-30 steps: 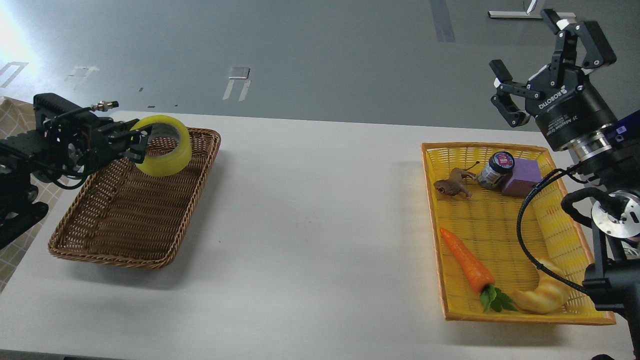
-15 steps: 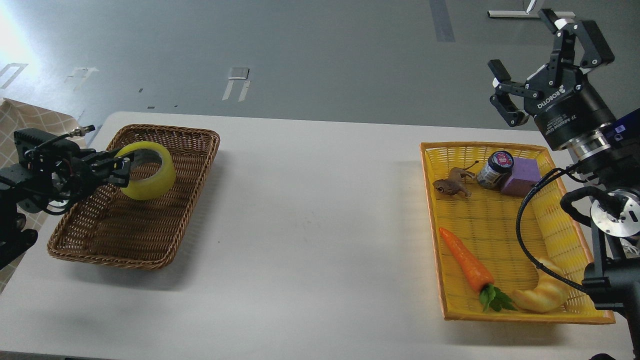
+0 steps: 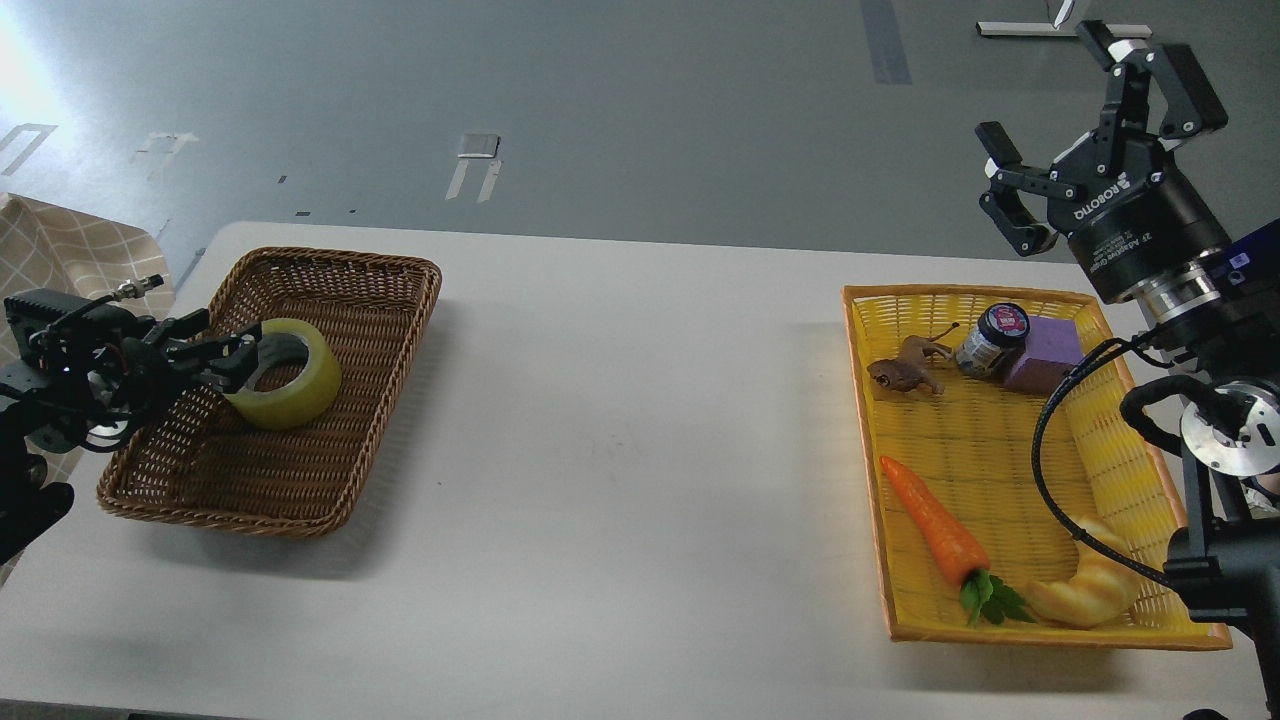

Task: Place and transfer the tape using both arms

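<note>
The tape (image 3: 287, 375), a yellow translucent roll with a grey core, lies on the floor of the brown wicker basket (image 3: 330, 470) near its middle. My left gripper (image 3: 228, 340) reaches in over the basket's left rim. Its fingers look spread, one above the roll's left side and one over the core, so it appears open around the roll's near wall. My right gripper (image 3: 1042, 82) is open and empty, raised high above the far right corner of the table, over the yellow basket (image 3: 872, 470).
The yellow basket holds a brown toy animal (image 3: 905, 372), a small jar (image 3: 992, 340), a purple block (image 3: 1045, 355), a carrot (image 3: 935, 522) and a pale croissant toy (image 3: 1090, 590). A checked cloth (image 3: 70, 250) lies at the far left. The white table (image 3: 620, 450) stretches between the baskets.
My left gripper has moved down and back to the left with the tape, lowering it onto the brown basket's floor. Its fingers now look spread apart. The right arm has barely moved.
</note>
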You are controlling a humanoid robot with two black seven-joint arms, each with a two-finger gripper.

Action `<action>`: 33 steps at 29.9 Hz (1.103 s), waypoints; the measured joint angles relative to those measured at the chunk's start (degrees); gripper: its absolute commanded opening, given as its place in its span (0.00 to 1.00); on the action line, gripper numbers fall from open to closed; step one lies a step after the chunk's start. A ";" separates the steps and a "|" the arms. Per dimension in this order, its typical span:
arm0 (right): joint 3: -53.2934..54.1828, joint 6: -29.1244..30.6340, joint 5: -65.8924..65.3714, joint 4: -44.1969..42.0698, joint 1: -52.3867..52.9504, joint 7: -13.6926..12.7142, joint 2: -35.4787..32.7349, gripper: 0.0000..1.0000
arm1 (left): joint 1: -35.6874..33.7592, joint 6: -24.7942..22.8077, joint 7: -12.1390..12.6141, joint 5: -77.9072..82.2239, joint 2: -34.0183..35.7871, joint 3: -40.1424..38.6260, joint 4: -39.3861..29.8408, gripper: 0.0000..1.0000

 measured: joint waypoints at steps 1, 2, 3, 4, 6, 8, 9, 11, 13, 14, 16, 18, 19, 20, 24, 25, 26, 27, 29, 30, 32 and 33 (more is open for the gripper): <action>0.00 0.00 0.00 0.00 0.00 0.00 0.00 1.00 | -0.02 0.03 -0.54 -0.47 0.00 0.00 0.07 0.89; 0.00 0.00 0.00 0.00 0.00 0.00 0.00 1.00 | -0.10 0.04 -0.88 -1.04 0.01 0.00 0.12 0.91; 0.00 0.00 0.00 0.00 0.00 0.00 0.00 1.00 | -0.20 0.06 -1.17 -1.79 0.03 -0.03 0.14 0.91; 0.01 -0.01 0.00 0.00 0.00 0.00 0.00 1.00 | -0.32 0.09 -1.33 -2.93 0.06 -0.09 0.13 0.93; 0.00 -0.01 0.00 0.00 0.00 0.00 0.01 1.00 | -0.82 0.11 -1.60 -5.45 0.08 -0.33 0.13 0.96; 0.00 0.08 0.00 0.00 0.02 0.00 0.01 1.00 | -2.43 0.12 -2.40 -10.28 -0.23 -0.42 0.11 0.96; 0.00 0.16 0.00 0.00 0.08 0.00 0.00 1.00 | -3.15 0.12 -2.86 -12.41 -0.64 -0.40 0.07 0.96; -0.01 0.26 0.00 0.00 0.19 0.00 -0.03 1.00 | -4.13 0.02 -4.59 -17.72 -1.99 -0.35 0.04 0.96; -0.04 0.31 0.00 0.01 0.24 0.00 -0.08 1.00 | -4.61 -0.07 -6.34 -22.19 -3.15 -0.42 0.06 0.97; -0.07 0.31 0.00 0.04 0.25 0.00 -0.08 1.00 | -4.91 -0.08 -7.13 -24.54 -3.77 -0.54 0.03 0.98; -0.11 0.38 -0.12 0.16 0.35 0.03 -0.09 1.00 | -5.95 -0.09 -7.81 -30.51 -5.33 -0.73 0.07 0.98; -0.23 0.45 -0.44 0.19 0.43 0.04 -0.09 1.00 | -7.21 -0.08 -7.95 -36.92 -6.95 -0.89 0.11 0.98; -0.42 0.48 -0.58 0.19 0.45 0.05 -0.11 1.00 | -7.88 -0.07 -7.98 -40.02 -7.78 -0.97 0.06 0.98; -0.76 0.51 -0.70 0.19 0.48 0.05 -0.15 1.00 | -8.60 -0.04 -7.99 -43.09 -8.69 -1.01 -0.12 0.98; -2.26 0.54 -1.52 0.20 0.76 0.05 -0.82 1.00 | -12.35 0.03 -8.64 -55.28 -13.17 -1.64 -1.95 0.98; -2.37 0.54 -1.70 0.20 0.79 0.05 -0.91 1.00 | -12.84 0.05 -9.04 -57.50 -13.98 -2.24 -2.72 0.98; -2.50 0.54 -1.89 0.21 0.91 0.05 -0.92 1.00 | -13.13 0.07 -9.64 -59.05 -14.67 -2.96 -3.51 0.98; -2.55 0.54 -1.98 0.21 1.13 0.05 -0.94 1.00 | -13.23 0.09 -10.79 -60.48 -15.67 -4.30 -4.57 0.98; -2.62 0.40 -2.07 0.19 1.99 0.05 -0.94 1.00 | -13.27 -0.03 -12.30 -61.94 -17.85 -6.71 -6.43 0.98; -2.62 0.32 -2.11 0.09 2.37 0.05 -0.94 1.00 | -13.21 -0.09 -12.63 -62.29 -18.93 -7.50 -6.86 0.98; -2.68 0.25 -2.15 0.00 3.16 0.05 -0.94 1.00 | -12.98 -0.43 -12.96 -62.73 -21.60 -8.68 -7.37 0.98; -2.71 0.25 -2.16 -0.01 3.57 0.05 -0.94 1.00 | -12.94 -0.87 -13.01 -62.98 -22.95 -9.04 -7.46 0.98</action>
